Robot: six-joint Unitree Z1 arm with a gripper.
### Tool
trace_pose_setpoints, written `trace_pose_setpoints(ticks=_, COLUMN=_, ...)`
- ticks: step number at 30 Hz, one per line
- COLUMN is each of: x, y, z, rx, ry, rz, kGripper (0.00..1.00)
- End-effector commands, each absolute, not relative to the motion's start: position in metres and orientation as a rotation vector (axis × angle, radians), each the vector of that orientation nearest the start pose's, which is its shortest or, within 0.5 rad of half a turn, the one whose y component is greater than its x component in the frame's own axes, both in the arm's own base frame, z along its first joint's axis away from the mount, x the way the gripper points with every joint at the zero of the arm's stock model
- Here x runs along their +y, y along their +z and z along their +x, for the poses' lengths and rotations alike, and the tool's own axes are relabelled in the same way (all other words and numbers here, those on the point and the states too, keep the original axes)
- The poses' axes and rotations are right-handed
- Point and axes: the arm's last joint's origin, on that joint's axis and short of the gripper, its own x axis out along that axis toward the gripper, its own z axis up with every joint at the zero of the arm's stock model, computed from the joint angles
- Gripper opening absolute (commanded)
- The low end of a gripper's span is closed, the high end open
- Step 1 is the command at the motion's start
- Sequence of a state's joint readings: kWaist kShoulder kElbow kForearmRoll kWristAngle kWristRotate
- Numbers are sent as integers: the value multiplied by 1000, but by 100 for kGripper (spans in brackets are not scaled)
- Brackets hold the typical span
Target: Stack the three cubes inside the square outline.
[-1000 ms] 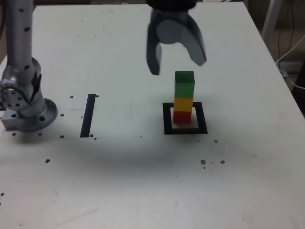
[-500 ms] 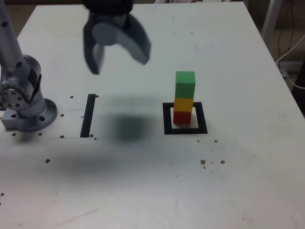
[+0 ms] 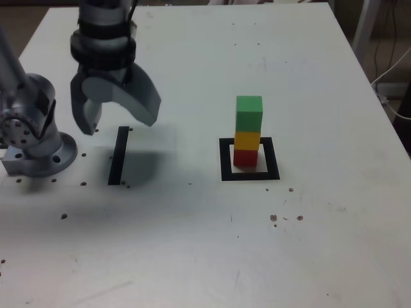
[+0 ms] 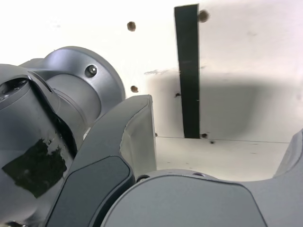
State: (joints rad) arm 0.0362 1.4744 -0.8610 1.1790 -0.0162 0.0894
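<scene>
Inside the square outline (image 3: 250, 174) on the bench (image 3: 192, 244), the three cubes (image 3: 248, 131) stand stacked while the wide, empty claw (image 3: 114, 112) hangs well apart, best kept clear of them.

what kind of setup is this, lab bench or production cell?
Most likely a lab test bench, not production. A small arm's base is bolted to a plain white table scattered with screw holes, black tape marks a strip and a square outline, and loose cables hang at the exterior view's right edge.
</scene>
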Motion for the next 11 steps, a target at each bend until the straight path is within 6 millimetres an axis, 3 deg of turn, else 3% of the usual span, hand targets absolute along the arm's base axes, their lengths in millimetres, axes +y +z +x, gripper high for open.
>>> trace_pose_setpoints(ticks=1, x=4, y=252, z=146, rx=1791, ry=-71, rz=5, kGripper=99)
trace_pose_setpoints(ticks=11, x=3, y=243, z=139, rx=1795, ry=-84, rz=-12, kGripper=99)
